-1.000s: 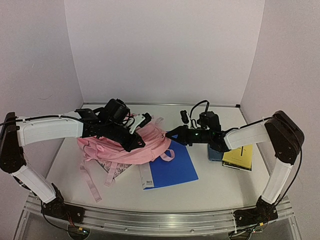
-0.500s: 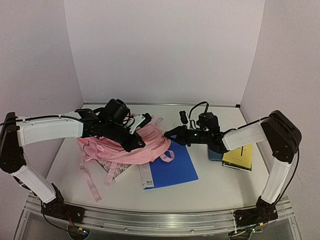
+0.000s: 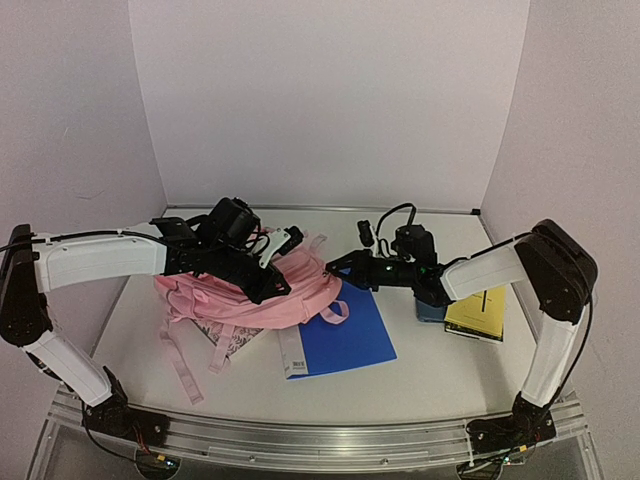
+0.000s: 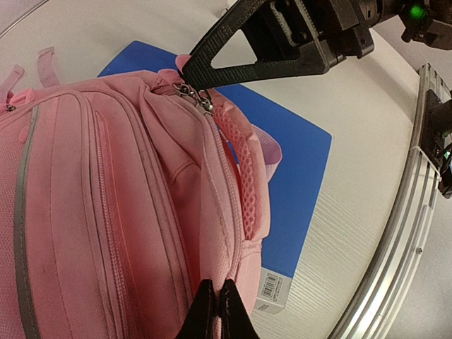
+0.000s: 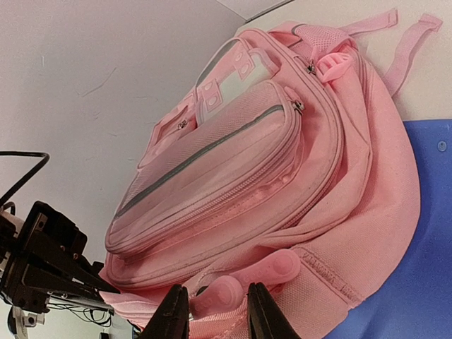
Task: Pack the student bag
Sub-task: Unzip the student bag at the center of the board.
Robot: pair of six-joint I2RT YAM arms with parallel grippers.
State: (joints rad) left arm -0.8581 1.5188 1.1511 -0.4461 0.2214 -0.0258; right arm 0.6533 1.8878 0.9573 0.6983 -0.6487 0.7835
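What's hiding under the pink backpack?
A patterned book pokes out from under the student bag, and the blue folder slips under its edge too. Anything else beneath is covered.

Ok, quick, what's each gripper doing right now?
Left gripper: closed, pinching the backpack's fabric.
Right gripper: partly open, one of the backpack's pink zipper pulls loose between its fingers.
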